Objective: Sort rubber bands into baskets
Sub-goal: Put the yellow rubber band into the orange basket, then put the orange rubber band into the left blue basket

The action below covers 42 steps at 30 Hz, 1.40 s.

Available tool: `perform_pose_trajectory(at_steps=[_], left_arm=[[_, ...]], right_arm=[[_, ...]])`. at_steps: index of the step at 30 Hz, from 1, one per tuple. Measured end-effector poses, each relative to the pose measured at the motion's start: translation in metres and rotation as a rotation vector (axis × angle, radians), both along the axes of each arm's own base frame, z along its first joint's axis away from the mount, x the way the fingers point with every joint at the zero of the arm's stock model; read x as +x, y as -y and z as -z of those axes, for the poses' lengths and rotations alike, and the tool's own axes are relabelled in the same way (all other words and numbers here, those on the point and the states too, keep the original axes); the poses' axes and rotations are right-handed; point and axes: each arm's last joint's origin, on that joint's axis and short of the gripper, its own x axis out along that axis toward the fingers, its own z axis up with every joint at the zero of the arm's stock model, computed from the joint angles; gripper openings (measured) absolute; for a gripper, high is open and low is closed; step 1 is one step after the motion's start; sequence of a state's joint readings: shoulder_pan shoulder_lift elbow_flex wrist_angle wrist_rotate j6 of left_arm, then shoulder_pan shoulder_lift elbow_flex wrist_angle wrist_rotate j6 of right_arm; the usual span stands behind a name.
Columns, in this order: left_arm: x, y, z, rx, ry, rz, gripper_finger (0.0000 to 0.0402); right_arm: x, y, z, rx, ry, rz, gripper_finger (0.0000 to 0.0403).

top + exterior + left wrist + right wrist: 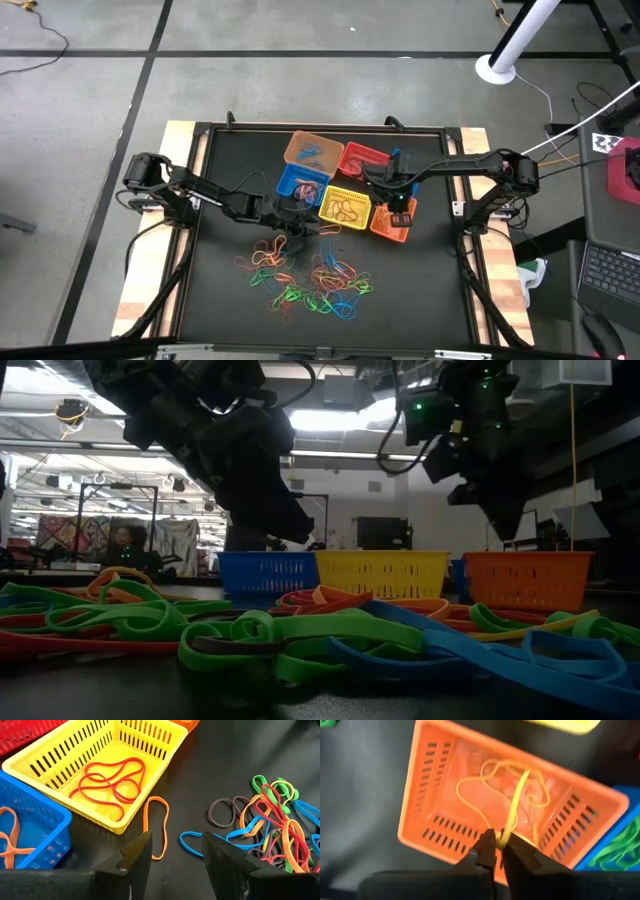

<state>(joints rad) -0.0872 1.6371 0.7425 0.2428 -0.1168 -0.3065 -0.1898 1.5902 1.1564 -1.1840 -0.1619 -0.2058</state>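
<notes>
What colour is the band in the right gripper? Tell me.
Yellow: rubber band pinched by the right gripper, clearest in the right wrist view.

Black table (pixel 220 290), cluster of baskets (pixel 345 205), scattered rubber bands (pixel 315 280) in front

backlit, perhaps blurred low view

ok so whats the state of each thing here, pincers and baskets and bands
left pincer: open, low over the table beside the yellow basket
right pincer: shut on yellow band, above the orange basket
yellow basket: holds red bands
orange basket: holds yellow bands
loose bands: heaped unsorted on table
</notes>
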Motion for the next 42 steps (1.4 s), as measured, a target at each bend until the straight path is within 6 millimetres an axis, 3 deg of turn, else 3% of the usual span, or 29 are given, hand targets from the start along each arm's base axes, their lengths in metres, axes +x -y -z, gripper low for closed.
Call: perform_pose_trajectory(at_steps=[4,10,21,25,33,42], left_arm=[[0.002,-0.001,0.006,0.024,-0.011,-0.02,0.0169],[0.01,0.0,0.033,0.038,-0.046,-0.032,0.0169],[0.023,0.0,0.066,0.096,-0.056,-0.005,0.0167],[0.023,0.0,0.067,0.116,-0.063,0.009,0.0137],[0.02,0.001,0.058,0.111,-0.073,0.035,0.0015],[0.013,0.003,0.02,-0.003,-0.018,0.082,0.0009]], right_arm=[[0.003,0.001,0.0,-0.022,0.03,0.0,0.0087],[0.005,0.002,0.0,-0.057,0.046,0.001,0.0146],[0.006,0.003,0.0,-0.058,0.057,0.0,0.0166],[0.006,0.003,0.0,-0.058,0.055,0.0,0.0166],[0.005,0.002,0.0,-0.056,0.042,0.048,0.0166],[0.006,0.003,0.0,-0.057,0.048,0.051,0.0166]])
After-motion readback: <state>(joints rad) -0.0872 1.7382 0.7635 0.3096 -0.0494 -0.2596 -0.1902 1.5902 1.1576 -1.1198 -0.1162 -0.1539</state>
